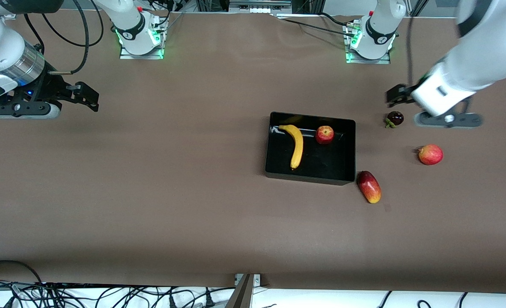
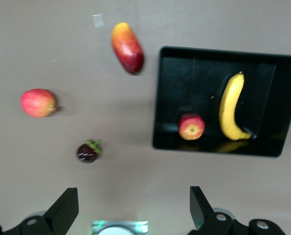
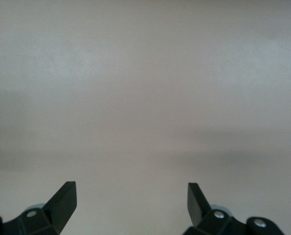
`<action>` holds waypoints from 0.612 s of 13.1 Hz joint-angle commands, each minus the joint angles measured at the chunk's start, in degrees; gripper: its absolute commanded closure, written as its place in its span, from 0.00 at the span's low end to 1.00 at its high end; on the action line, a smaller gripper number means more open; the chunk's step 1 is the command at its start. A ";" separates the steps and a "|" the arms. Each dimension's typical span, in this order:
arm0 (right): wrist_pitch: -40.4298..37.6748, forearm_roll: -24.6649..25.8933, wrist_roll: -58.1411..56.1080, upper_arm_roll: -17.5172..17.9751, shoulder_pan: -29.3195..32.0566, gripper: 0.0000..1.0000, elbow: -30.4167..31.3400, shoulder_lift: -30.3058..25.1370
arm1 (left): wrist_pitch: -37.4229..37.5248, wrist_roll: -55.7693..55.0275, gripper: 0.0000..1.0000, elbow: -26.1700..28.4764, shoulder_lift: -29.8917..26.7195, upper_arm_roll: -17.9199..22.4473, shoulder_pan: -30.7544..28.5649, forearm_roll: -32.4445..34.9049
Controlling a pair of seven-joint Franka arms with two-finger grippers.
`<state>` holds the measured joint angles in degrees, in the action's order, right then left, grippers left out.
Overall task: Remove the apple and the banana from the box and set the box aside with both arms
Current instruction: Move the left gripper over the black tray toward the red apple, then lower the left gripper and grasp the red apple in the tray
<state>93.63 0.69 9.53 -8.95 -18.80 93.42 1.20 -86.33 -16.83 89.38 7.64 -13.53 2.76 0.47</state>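
The black box (image 1: 347,147) lies on the table toward the left arm's end. In it are the yellow banana (image 1: 296,145) and the small apple (image 1: 324,134). The mango (image 1: 369,187) lies by the box's corner nearest the front camera. The round red fruit (image 1: 430,154) and the dark mangosteen (image 1: 394,118) lie on the table beside the box. My left gripper (image 1: 395,95) is open and empty, over the table close to the mangosteen. Its wrist view shows the left gripper (image 2: 132,201), mangosteen (image 2: 88,152), round red fruit (image 2: 37,103), mango (image 2: 128,47), box (image 2: 157,98), apple (image 2: 191,126) and banana (image 2: 231,107). My right gripper (image 1: 89,96) is open and empty.
The right arm waits over bare brown table at its own end; its wrist view shows only the right gripper (image 3: 131,196) and the table surface. The arm bases (image 1: 141,36) stand along the table's edge farthest from the front camera.
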 commanded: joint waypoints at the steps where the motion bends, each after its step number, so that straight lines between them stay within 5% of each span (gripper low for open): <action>1: -0.29 0.54 -0.74 0.51 0.78 0.00 -1.05 0.38 | -9.43 -9.07 0.00 8.67 -0.17 -4.64 0.14 -0.47; 8: -0.29 0.54 -0.74 0.51 0.78 0.00 -1.05 0.38 | -30.46 -9.81 0.00 26.62 5.00 -5.71 3.47 -0.30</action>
<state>93.63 0.69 9.53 -8.96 -18.79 93.41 1.20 -113.46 -26.75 113.06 11.99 -19.13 5.44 0.47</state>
